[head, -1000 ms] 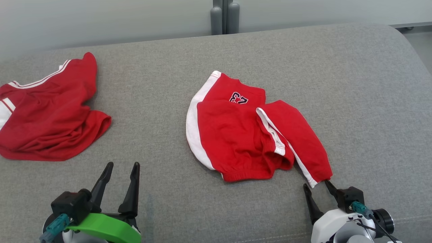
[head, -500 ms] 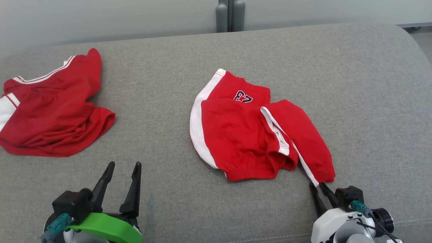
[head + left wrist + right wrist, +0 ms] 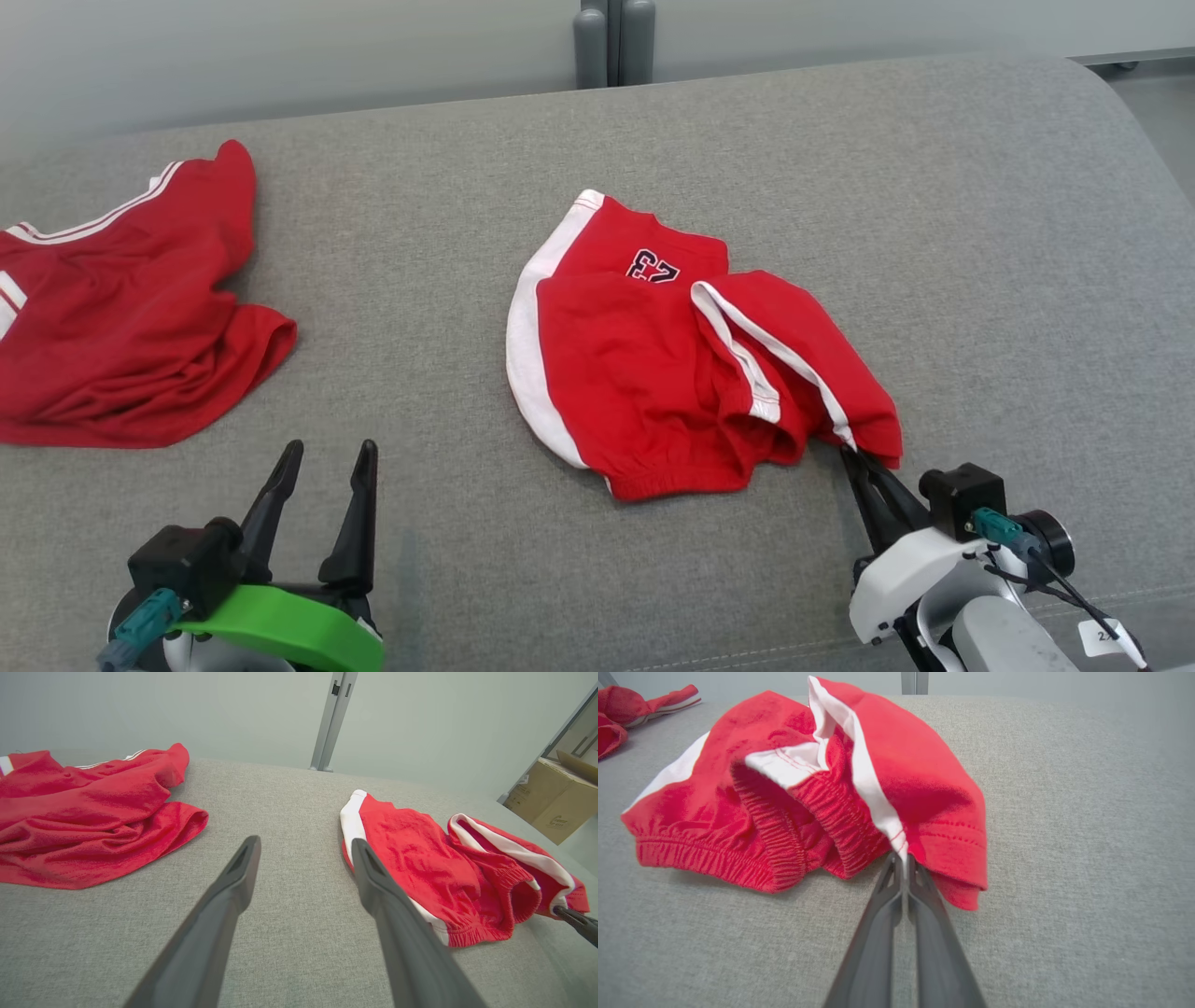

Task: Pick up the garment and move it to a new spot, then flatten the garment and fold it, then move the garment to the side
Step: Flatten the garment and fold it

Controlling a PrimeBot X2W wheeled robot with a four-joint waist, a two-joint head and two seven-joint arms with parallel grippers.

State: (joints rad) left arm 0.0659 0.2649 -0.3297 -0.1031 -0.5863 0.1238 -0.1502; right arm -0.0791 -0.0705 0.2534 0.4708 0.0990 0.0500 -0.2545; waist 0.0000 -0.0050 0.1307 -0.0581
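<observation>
The garment is a pair of red shorts with white side stripes and a dark number, lying crumpled mid-surface; it also shows at the right in the left wrist view. My right gripper is shut on the hem of the near right leg, where the white stripe ends. That leg is bunched up toward the shorts. My left gripper stands open over bare fabric at the lower left, well apart from the shorts.
A second red garment with white stripes lies crumpled at the far left. Everything rests on a wide grey cushioned surface. A grey post stands behind it. A cardboard box sits off to the right.
My right gripper closed on the leg's hem and pushed forward, bunching the leg up toward the shorts. The left gripper stayed open in place. The camera shifted slightly.
</observation>
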